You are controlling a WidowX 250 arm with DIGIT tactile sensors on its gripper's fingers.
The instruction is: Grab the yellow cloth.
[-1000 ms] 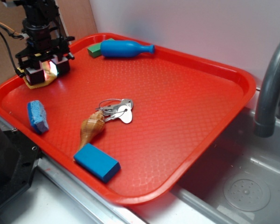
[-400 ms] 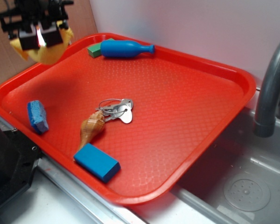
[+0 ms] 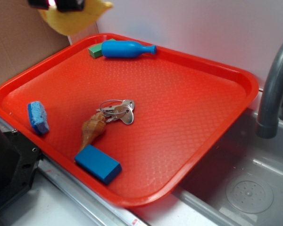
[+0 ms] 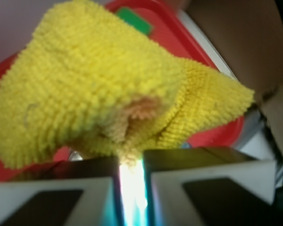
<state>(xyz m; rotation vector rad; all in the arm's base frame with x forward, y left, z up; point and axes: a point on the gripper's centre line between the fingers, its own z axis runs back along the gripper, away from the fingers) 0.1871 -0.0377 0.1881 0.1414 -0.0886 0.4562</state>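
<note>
Wrist view: claw [image 4: 131, 181] clamped tight on yellow cloth [image 4: 99, 89], fabric bunched between pads. Exterior: cloth hangs at top edge, above red tray [image 3: 236, 75] far-left corner.

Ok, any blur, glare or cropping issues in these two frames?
Exterior: sharp overall, but the gripper is cropped by the top edge and the yellow cloth looks slightly motion-blurred. Wrist: the cloth covers about half the frame with slightly blurred texture; a bright glare streak sits between the closed, soft-focus fingers.
</note>
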